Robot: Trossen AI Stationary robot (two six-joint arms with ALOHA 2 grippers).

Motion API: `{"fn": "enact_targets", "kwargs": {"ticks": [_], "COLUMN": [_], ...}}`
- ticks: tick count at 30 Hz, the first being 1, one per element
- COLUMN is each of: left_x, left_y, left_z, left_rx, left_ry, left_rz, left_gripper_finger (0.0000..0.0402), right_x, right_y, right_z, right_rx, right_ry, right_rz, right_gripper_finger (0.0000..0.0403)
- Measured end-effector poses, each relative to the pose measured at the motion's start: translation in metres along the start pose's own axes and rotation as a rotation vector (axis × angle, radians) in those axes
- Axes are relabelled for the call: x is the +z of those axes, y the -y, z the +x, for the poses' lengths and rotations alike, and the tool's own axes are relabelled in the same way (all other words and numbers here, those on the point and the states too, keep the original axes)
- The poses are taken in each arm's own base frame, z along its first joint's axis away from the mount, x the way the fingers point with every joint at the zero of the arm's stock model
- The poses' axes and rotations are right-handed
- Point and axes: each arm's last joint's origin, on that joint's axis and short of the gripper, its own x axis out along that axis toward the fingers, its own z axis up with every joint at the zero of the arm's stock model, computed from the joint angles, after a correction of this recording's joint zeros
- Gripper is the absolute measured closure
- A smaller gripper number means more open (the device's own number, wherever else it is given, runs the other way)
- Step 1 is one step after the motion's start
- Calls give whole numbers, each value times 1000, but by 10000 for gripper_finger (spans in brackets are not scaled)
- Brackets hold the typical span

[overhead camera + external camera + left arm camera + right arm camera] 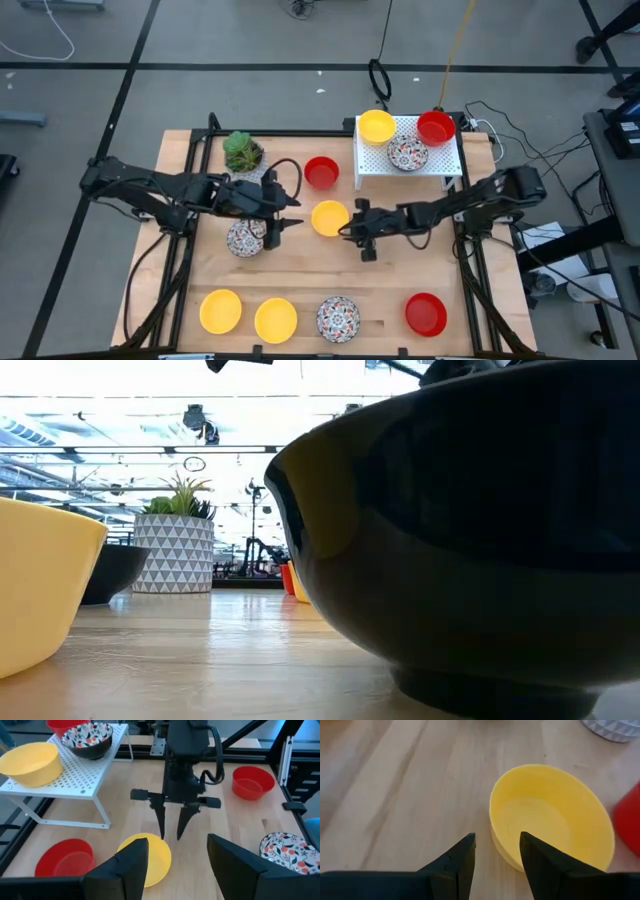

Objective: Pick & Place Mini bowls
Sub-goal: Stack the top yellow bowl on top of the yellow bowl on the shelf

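While both arms meet mid-table, the right gripper [497,857] – fingers apart – hangs beside a shiny yellow round bowl [551,815]; the left gripper [176,865] hangs half open, empty.

The perforated rack [440,165] is white. On it sit a yellow bowl [377,126], a glossy red bowl [436,127] and a white bowl with a dense red and dark pattern [408,152]. Beside the rack lies another red bowl [321,172]. Farther from the rack, the plant [242,150] is green, its pot [173,553] white with grey triangles. The table [300,275] is pale wood.
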Motion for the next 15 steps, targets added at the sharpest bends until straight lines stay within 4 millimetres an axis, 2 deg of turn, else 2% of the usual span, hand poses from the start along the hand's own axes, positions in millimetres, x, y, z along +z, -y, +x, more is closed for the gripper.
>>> {"fn": "enact_targets", "kwargs": {"ticks": [7,15], "left_x": [0,0], "left_y": [-1,-2], "left_z": [0,0], "left_rx": [3,8], "left_ry": [-1,-5], "left_rz": [8,16], "left_gripper_finger": [195,195], "right_x": [5,-7], "right_y": [1,-4], "right_z": [24,42], "right_rx": [-89,-82], "right_ry": [-46,-114], "right_rz": [-99,-129], "right_gripper_finger": [261,261]}}
